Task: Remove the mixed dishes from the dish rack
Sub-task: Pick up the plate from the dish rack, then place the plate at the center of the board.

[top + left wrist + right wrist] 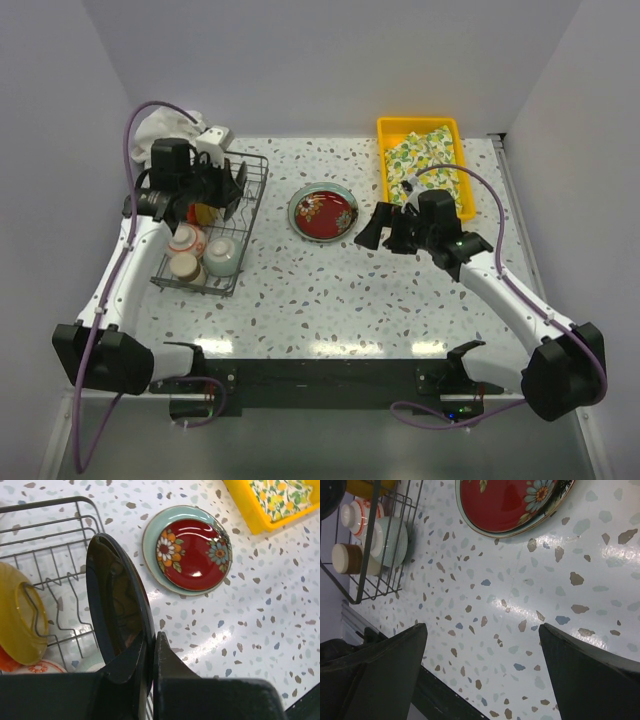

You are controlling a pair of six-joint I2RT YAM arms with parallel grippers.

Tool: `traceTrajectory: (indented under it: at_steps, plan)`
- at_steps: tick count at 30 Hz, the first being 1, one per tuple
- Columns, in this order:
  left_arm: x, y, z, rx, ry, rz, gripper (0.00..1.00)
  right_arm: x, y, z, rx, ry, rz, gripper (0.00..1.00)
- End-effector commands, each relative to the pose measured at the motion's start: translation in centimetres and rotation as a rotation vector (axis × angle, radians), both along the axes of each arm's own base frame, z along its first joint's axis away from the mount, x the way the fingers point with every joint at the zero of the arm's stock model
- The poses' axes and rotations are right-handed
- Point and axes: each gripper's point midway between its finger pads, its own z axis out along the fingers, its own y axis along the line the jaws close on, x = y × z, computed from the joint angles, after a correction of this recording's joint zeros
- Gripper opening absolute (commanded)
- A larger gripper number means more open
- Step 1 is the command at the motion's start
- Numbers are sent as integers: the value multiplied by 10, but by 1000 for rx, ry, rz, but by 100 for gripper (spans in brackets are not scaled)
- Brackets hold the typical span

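The dish rack [250, 205] stands by the left edge of the speckled worktop [300, 290], with its long side running from the far edge toward the near one. Over the far half of the rack, the left gripper [151, 645] is closed tight on the rim of a dark plate [117, 605]. This plate hangs on its edge above the wires, and one finger is on each of its faces. Just to the left of it, a yellow plate [20, 615] stands upright in the rack.

In the near half of the rack there are three small pieces close together. The red-white patterned bowl [185, 240] is on the left, the grey-brown cup [185, 267] is nearer to the front rim, and the whitish cup [222, 257] is beside them on the right.

Near the middle of the worktop, well apart from the rack, the pale green plate [152, 532] lies flat. The dark red plate [192, 555] with flowers lies on top of it, so only the green rim shows around it.

Just to the right of this stack is the right gripper [482, 630]. Its jaws are spread wide, with nothing between them, and they point toward the plates over bare worktop.

In the far right corner sits the yellow tray [383, 160], and the lemon-print cloth [425, 165] lies inside it.
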Motion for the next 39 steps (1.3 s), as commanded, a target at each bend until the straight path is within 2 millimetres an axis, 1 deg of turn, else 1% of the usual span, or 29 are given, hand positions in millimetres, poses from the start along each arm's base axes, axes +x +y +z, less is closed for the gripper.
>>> traceTrajectory:
  at_steps: [1,2,4,5,7,8,9,10,11,12,13,17,21,22,26,27,28,30,31,35,36,38,39]
  plan:
    - [-20,-31,16,23,-88,-149,0,8,14,28,99,-36,16,98]
    - [-26,-41,15,58,-106,-185,0,9,16,32,109,-36,15,98]
    - [-33,-50,9,86,-106,-224,0,9,19,34,134,-14,8,98]
    - [-38,-57,11,95,-125,-256,0,10,20,38,146,-15,5,97]
    - [-45,-65,9,108,-140,-292,0,10,24,42,178,10,-6,97]
    - [-51,-74,11,129,-169,-329,0,11,25,46,191,15,-12,97]
    - [-55,-78,7,142,-178,-350,0,11,25,47,210,37,-29,97]
    - [-62,-89,5,154,-189,-389,0,11,27,49,222,49,-32,97]
    - [-66,-93,5,170,-208,-414,0,11,29,52,244,65,-45,96]
    - [-69,-97,1,180,-212,-433,0,12,30,54,258,72,-49,96]
    - [-75,-105,-1,194,-221,-461,0,12,33,57,274,78,-45,96]
    - [-85,-124,-8,258,-286,-533,0,14,38,66,333,119,-64,94]
    - [-87,-139,-17,331,-336,-549,0,16,43,69,363,152,-67,94]
    - [-88,-146,-22,362,-341,-561,0,16,44,69,369,158,-66,93]
    - [-94,-163,-33,455,-378,-588,0,17,50,68,405,196,-61,93]
    - [-99,-170,-36,471,-389,-609,0,17,53,69,411,196,-54,93]
    - [-97,-171,-39,507,-393,-598,0,18,54,69,413,199,-50,93]
    - [-100,-180,-41,521,-413,-614,0,19,58,65,411,215,-39,92]
    - [-99,-182,-44,544,-416,-611,0,19,58,63,410,222,-37,92]
    - [-100,-193,-46,595,-452,-617,0,18,63,51,401,261,-25,87]
    - [-103,-197,-46,605,-462,-623,0,18,65,46,396,276,-21,84]
    - [-100,-197,-50,640,-470,-613,0,16,66,42,394,289,-17,79]
    - [-101,-198,-50,649,-475,-613,0,16,66,40,392,295,-16,74]
